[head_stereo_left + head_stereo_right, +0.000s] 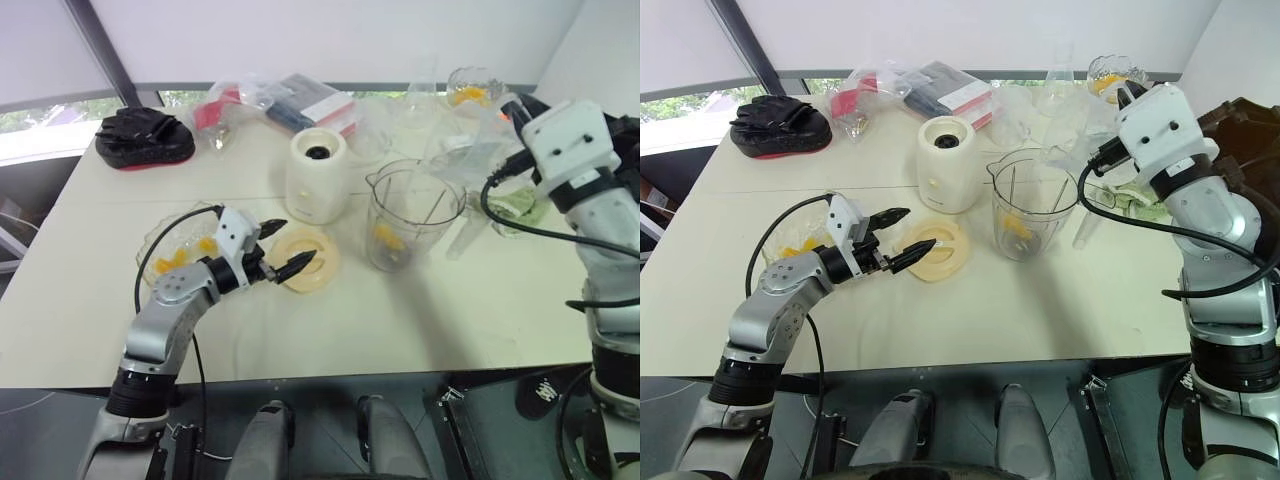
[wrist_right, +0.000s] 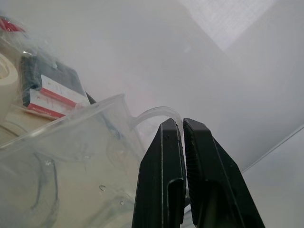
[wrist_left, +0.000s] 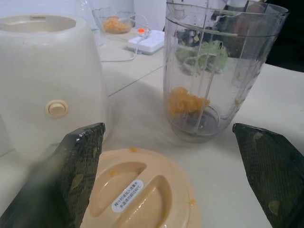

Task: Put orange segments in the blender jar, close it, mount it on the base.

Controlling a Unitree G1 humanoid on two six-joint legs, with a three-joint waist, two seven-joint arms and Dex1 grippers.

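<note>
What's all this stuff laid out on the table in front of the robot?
blender jar: one, clear, mid-table, open top
orange segments: a few, yellow-orange, at the jar's bottom
base: one, cream-white, just left of the jar
lid: one, cream, flat on the table before the base
glass bowls: two, clear, holding orange pieces, near left and far right
black gloves: a dark pile, far left
packets: several, red, white and dark, far edge
left gripper: black fingers open, over the lid
right gripper: black fingers shut, raised by a clear jug
</note>
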